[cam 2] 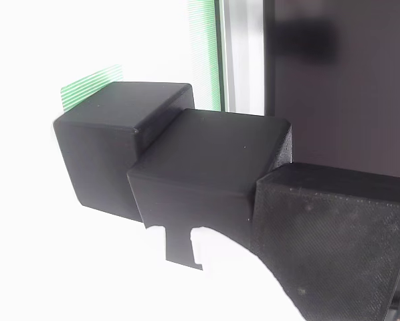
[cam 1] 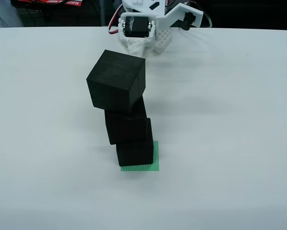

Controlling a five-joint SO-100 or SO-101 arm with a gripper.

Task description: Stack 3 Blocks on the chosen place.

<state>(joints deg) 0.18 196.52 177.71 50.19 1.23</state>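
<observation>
Gripper (cam 1: 148, 45) jaws are being hidden at the table's far edge, their spread unreadable, while three rigid, light-looking matte blocks (cam 1: 126, 115) are being stacked askew on the green patch (cam 1: 155, 160), best gripped across flat opposite faces.

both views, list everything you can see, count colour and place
cubes: three, matte black, stacked in one leaning column on the table; bottom cube on the green patch, middle cube shifted off it, top cube twisted and overhanging
green patches: two, one a striped green square, under the bottom cube, an edge showing beside it; the other a striped green strip by the table's edge
table: one, white, under everything
clutter: red and dark items, far edge behind the table, too blurred to name
arm: one, white with a black motor, at the table's far edge behind the stack, apart from the cubes; whether its jaws are open cannot be told
</observation>
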